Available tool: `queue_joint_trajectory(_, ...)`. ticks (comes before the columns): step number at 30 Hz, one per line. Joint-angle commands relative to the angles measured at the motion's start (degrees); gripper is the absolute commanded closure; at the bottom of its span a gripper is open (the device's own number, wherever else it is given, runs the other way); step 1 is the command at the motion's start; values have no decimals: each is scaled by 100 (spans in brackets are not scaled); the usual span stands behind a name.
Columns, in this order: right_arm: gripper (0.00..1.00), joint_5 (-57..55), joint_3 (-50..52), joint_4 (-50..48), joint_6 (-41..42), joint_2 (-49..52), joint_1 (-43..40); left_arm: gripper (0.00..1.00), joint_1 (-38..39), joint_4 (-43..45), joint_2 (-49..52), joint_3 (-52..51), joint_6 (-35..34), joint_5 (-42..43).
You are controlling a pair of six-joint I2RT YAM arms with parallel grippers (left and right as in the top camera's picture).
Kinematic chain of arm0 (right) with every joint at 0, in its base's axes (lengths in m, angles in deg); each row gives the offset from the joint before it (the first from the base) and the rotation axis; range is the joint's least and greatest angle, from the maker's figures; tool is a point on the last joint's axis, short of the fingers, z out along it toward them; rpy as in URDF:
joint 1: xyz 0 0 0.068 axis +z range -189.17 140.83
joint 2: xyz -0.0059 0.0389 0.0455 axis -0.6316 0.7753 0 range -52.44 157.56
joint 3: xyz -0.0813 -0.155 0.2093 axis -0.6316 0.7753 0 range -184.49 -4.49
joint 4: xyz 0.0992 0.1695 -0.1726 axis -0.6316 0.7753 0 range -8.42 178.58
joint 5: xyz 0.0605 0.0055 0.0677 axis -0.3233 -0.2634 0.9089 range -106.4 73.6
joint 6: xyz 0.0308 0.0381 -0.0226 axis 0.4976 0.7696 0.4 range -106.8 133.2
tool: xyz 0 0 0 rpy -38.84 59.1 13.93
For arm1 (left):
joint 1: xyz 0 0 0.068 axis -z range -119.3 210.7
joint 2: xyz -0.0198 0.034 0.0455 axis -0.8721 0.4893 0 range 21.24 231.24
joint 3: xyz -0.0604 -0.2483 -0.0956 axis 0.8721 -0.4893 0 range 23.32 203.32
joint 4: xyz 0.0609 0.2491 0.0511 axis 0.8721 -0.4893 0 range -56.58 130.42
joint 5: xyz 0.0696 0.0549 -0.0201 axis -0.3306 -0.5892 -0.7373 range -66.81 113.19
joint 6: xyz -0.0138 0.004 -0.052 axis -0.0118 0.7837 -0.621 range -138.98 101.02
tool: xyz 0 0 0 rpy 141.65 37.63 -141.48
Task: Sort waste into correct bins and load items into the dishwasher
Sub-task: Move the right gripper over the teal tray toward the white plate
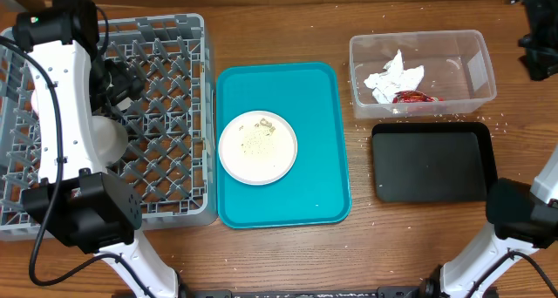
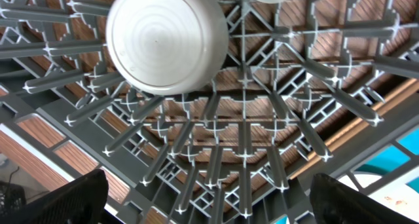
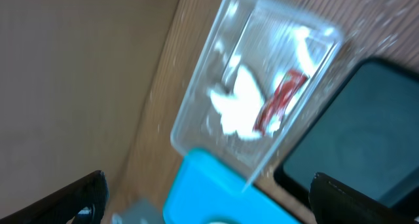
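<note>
The grey dishwasher rack (image 1: 166,115) fills the left of the overhead view. A white bowl (image 1: 109,137) lies in it, partly under my left arm. In the left wrist view that bowl (image 2: 167,40) sits bottom-up on the rack's prongs (image 2: 242,152), beyond my left gripper (image 2: 209,207), which is open and empty. A white plate (image 1: 257,147) with rice grains on it rests on the teal tray (image 1: 323,98). The clear tub (image 1: 421,45) holds the napkin (image 1: 394,76) and red wrapper (image 1: 417,97). The black tray (image 1: 432,163) lies in front of it. My right gripper (image 3: 213,204) is open and empty.
Loose grains (image 1: 490,120) dot the wood around the tub and black tray. The right arm's head (image 1: 539,37) hangs at the far right edge, above the table. The blurred right wrist view shows the tub (image 3: 216,67), black tray (image 3: 366,132) and teal tray corner (image 3: 209,185).
</note>
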Motion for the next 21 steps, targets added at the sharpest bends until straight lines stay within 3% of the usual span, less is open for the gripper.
queue_joint_trajectory(1,0,498,55,7,-789,31,487,0,-35,-11,-168,70,-31,-98)
queue_joint_trajectory(6,0,282,98,7,-1552,50,1591,0,-35,11,-168,70,-33,-101)
queue_joint_trajectory(13,0,-673,516,-98,-1521,68,2846,0,-28,11,-166,70,-33,76)
queue_joint_trajectory(21,0,-728,1639,-654,-1526,109,3847,0,-31,15,-168,70,-33,203)
